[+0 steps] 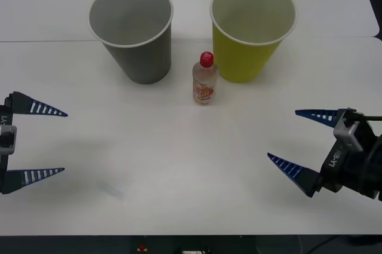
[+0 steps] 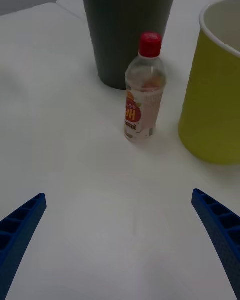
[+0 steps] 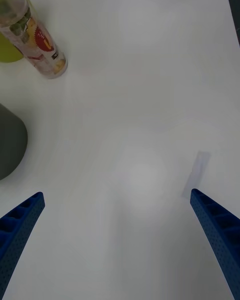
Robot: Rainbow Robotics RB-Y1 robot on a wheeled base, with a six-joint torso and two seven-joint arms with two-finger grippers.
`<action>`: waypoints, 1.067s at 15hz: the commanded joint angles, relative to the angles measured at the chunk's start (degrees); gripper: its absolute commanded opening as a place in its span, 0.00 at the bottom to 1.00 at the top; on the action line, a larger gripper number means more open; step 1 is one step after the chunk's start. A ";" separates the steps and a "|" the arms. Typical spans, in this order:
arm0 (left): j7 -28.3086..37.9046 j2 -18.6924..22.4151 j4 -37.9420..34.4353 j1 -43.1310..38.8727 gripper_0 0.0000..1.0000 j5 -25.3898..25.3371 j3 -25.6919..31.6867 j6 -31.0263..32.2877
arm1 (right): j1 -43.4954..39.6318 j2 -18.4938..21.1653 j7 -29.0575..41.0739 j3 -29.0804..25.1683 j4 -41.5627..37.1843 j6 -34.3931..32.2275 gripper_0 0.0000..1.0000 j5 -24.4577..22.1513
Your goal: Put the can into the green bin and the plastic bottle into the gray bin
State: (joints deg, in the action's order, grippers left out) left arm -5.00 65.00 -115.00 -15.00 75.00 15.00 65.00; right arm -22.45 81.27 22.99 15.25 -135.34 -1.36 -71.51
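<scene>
The plastic bottle [image 1: 204, 80], clear with a red cap and an orange label, stands upright between the two bins, just in front of them. On its left is the gray bin [image 1: 143, 57], on its right the green bin [image 1: 245, 57]; both are upright and look empty. The can is out of view. My left gripper [image 1: 64, 141] hovers open at the left edge, holding nothing. Near the front right, my right gripper [image 1: 282, 134] is open and points at the bottle [image 2: 142, 100], well short of it. The left wrist view shows the bottle [image 3: 37, 45] far from the left gripper [image 3: 116, 194].
The white table [image 1: 191, 164] has a seam line running across behind the bins. A small pale strip [image 1: 113, 189] lies flat near the left gripper. The table's front edge runs along the bottom of the front view.
</scene>
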 commanded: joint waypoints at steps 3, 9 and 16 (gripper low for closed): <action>0.00 0.00 0.00 0.00 1.00 0.00 0.00 0.00 | 14.81 -0.14 1.98 21.49 -0.01 15.16 1.00 3.21; 0.00 0.00 0.00 0.00 1.00 0.00 0.00 0.00 | 35.20 -6.21 3.38 47.51 4.03 34.67 1.00 5.15; 0.00 0.00 0.00 0.00 1.00 0.00 0.00 0.00 | 47.15 -20.10 5.40 58.84 17.39 46.01 1.00 5.15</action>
State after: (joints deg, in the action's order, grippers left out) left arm -5.00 65.00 -114.99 -15.00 75.00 15.00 65.00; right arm 23.86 62.68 28.15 73.76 -119.66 44.37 -66.35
